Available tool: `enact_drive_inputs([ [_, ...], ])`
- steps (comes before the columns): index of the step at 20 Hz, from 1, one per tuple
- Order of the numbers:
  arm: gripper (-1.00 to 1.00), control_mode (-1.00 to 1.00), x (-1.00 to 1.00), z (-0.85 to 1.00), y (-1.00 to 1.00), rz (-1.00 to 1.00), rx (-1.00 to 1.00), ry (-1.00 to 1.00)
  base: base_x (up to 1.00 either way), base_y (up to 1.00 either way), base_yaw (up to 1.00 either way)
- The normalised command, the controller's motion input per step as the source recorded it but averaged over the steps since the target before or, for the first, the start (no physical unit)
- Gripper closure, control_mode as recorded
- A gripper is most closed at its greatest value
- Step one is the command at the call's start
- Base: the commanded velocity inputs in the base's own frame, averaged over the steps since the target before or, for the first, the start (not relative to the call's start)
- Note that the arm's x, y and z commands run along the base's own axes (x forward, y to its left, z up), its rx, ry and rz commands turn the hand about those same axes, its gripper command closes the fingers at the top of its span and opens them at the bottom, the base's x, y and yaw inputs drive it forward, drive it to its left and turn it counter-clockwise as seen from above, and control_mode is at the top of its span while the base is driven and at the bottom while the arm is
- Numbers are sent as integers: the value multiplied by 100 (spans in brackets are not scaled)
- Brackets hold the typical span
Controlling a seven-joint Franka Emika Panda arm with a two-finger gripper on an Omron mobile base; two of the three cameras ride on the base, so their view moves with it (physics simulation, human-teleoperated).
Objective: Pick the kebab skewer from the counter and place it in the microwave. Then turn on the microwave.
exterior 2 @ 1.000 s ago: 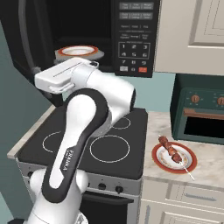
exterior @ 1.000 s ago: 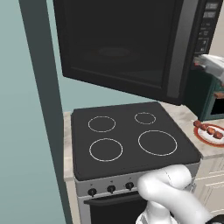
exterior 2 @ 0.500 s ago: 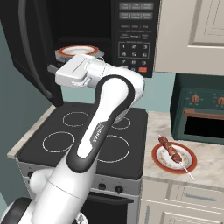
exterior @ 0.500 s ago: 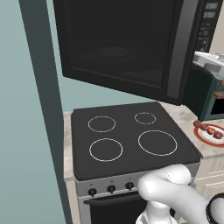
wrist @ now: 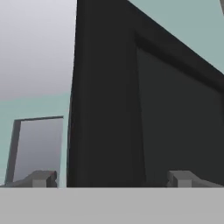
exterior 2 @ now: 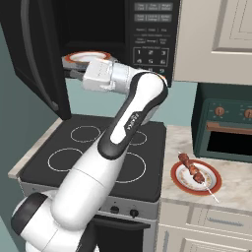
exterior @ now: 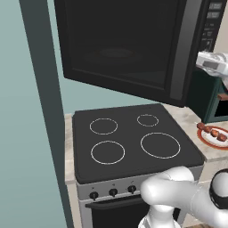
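Microwave (exterior 2: 147, 39) hung at the top of the right base view, door (exterior 2: 37, 54) swung open toward the upper left of the frame. Same door (exterior: 120, 49) spread across the upper half of the left base view, dark glass, long vertical handle (exterior: 182, 49) at its right side. Keypad (exterior 2: 152, 54) seen right of the open cavity.

Arm raised from the lower left of the right base view, hand turned toward the upper left, level with the cavity mouth. Gripper (exterior 2: 74, 75) just at the door's inner edge, under a red-rimmed plate (exterior 2: 83, 57) inside the cavity. In the hand view, two dark fingertips (wrist: 41, 178) low in the frame, set wide apart, nothing between them; gripper (wrist: 111, 179) faced the dark door edge at close range.

Kebab skewer (exterior 2: 194, 171) lay on a white red-rimmed plate (exterior 2: 183, 183) at the right of the right base view, on the counter (exterior 2: 236, 187), just right of the black stovetop (exterior 2: 142, 172) and in front of the dark green toaster oven (exterior 2: 224, 128). Skewer (exterior: 213, 132) also at the right edge of the left base view, on its plate (exterior: 205, 139), beside the stovetop (exterior: 129, 142). Well apart from the gripper, untouched.
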Motion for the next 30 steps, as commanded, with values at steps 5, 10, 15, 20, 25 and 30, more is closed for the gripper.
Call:
enact_drive_inputs([
  [5,-100,-100,48,-12,0,16,0,0,0,0,0],
  [10,-100,-100,36,-7,12,14,-1,-1,0,0,0],
  [15,-100,-100,-1,0,43,11,-7,-13,0,0,0],
  [20,-100,-100,-14,0,42,9,-8,-19,0,0,0],
  [25,-100,-100,-35,2,36,7,-8,-20,0,0,0],
  [30,-100,-100,-59,6,25,4,-5,-21,0,0,0],
])
